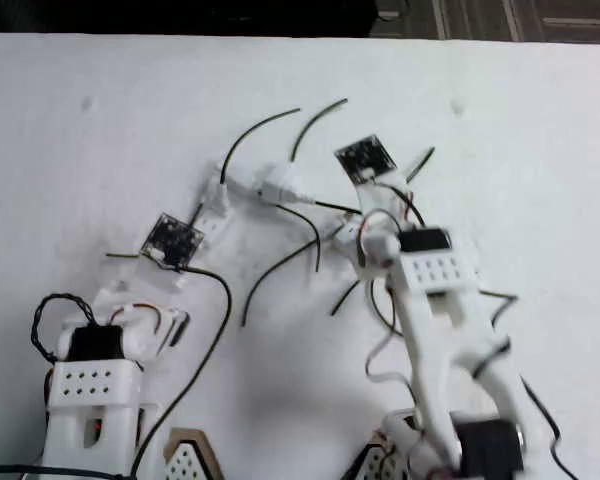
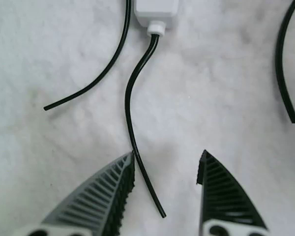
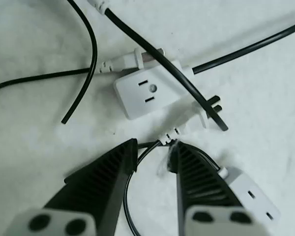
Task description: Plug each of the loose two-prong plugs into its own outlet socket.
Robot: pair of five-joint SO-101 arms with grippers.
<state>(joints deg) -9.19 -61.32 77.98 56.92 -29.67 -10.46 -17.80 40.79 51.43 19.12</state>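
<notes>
Right tool [image 3: 153, 147]: released and partly open. The jaws are set either side of a thin cord [image 3: 146, 147] just behind the plug, and nothing is seen to be clamped.
Second socket [image 3: 250, 191]: a white block lying close beside one finger of the right tool, slots up.
Plug [image 3: 196, 118]: a white two-prong plug lying flat on the surface [image 1: 100, 130], just beyond the right tool's tips. A black lead is draped across it.
Deciding relation: the plug's long axis runs slantwise away from the right tool, with the prongs pointed outward past the socket's corner, not at its slots. The right arm is judged much the nearer.
Socket [image 3: 147, 93]: just beside the plug, face up, with both slots uncovered.
Next move, as judged: the cord or plug body would have to be pinched, and the plug lifted and tipped prongs-down over the slots.
Second plug [image 3: 130, 60]: loose at the socket's far edge.
Left tool [image 2: 167, 160]: released and wide open, low over the surface. A black lead [image 2: 130, 113] from a white block [image 2: 156, 10] is passed close by one fingertip, and nothing is held.
</notes>
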